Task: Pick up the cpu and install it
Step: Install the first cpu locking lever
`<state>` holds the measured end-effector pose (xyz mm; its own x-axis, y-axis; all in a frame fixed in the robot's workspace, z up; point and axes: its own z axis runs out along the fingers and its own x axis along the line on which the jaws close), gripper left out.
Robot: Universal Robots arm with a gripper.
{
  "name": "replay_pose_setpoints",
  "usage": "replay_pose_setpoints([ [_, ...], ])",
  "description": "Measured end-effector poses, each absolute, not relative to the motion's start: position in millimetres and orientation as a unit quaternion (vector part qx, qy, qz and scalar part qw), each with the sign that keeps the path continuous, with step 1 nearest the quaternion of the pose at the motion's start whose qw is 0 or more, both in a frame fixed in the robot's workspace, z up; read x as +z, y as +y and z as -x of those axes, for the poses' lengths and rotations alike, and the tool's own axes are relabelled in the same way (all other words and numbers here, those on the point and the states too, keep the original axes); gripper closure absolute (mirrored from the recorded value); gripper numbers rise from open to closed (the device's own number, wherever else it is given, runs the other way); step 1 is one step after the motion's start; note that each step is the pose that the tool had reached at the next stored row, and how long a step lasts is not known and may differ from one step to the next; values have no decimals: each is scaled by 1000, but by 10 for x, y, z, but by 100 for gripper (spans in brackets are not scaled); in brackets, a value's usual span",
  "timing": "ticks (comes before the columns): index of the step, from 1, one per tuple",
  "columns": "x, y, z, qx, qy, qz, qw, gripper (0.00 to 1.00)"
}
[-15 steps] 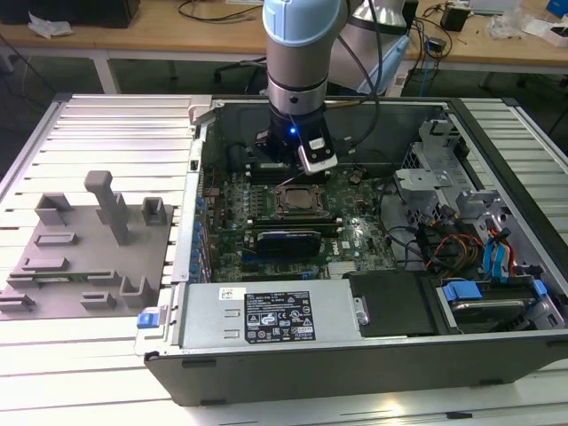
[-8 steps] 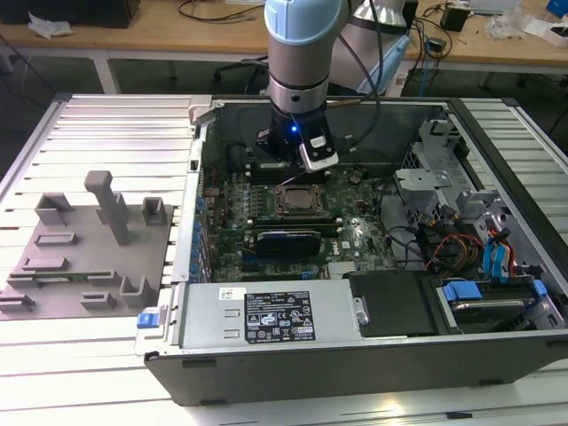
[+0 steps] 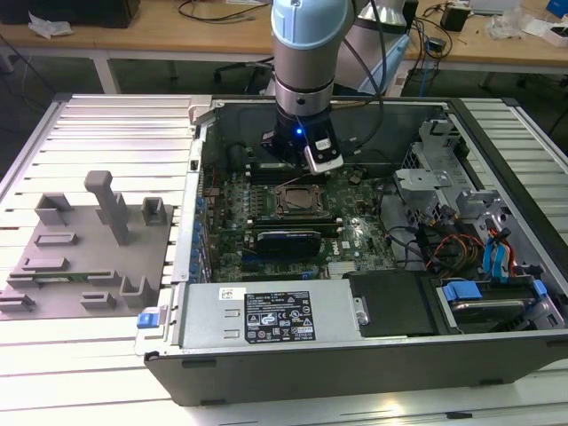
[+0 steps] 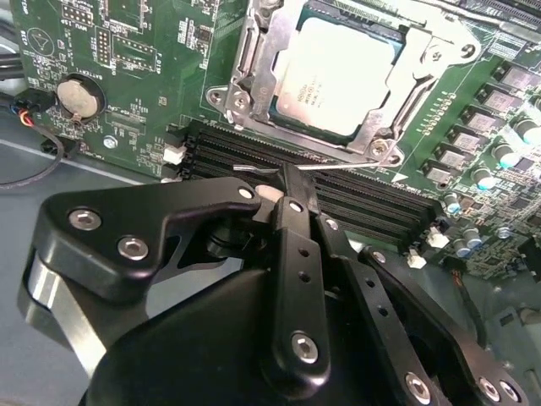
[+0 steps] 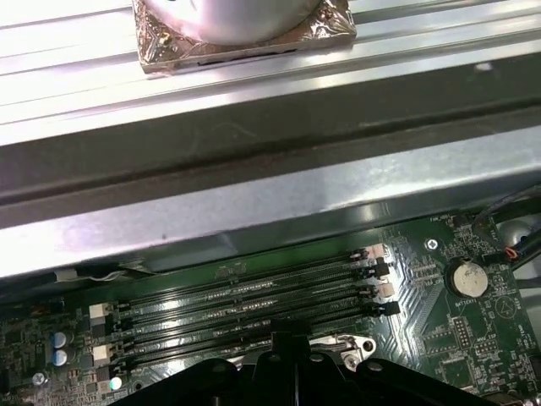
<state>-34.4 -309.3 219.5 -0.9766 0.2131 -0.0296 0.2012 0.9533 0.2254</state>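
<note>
The cpu [image 4: 336, 78] lies flat inside the socket frame [image 4: 254, 63] on the motherboard [image 4: 127, 51] in the second wrist view, silvery top upward, with the frame's metal surround around its edges. In the exterior view the socket [image 3: 297, 199] sits near the middle of the open computer case [image 3: 355, 355], and the arm [image 3: 303, 53] stands over the board just beyond it.

The gripper [image 4: 283, 182] hangs above the memory slots [image 4: 355, 199] beside the socket. Its fingers [image 4: 297, 203] meet at a single narrow tip with no gap visible and nothing between them, so they read as closed and empty; the tip is partly hidden by the gripper body, so this is a judgement. The tip is near the frame's thin lever wire [image 4: 338, 167]; contact cannot be confirmed.

Status: pick-up and placement appear complete, as the chip is seated in the socket. Whether the retention frame is fully latched cannot be determined. The grey fixture plate [image 3: 84, 248] outside the case holds no chip.
</note>
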Motion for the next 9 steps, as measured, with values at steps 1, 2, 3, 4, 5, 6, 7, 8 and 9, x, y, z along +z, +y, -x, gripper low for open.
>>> replay_pose_setpoints([
  [1, 2195, -3087, 344, 111, 988, -105, 27, 89],
  [2, 2196, -3082, 344, 111, 988, -105, 27, 89],
  [3, 2196, -3074, 345, 111, 988, -105, 27, 89],
  [4, 2196, -3066, 344, 111, 988, -105, 27, 89],
  [5, 2195, -3066, 344, 111, 988, -105, 27, 89],
  [6, 2192, -3065, 344, 111, 988, -105, 27, 89],
  [7, 2184, -3064, 343, 111, 988, -105, 27, 89],
  [8, 2180, -3065, 341, 111, 988, -105, 27, 89],
  [9, 2180, -3065, 340, 111, 988, -105, 27, 89],
])
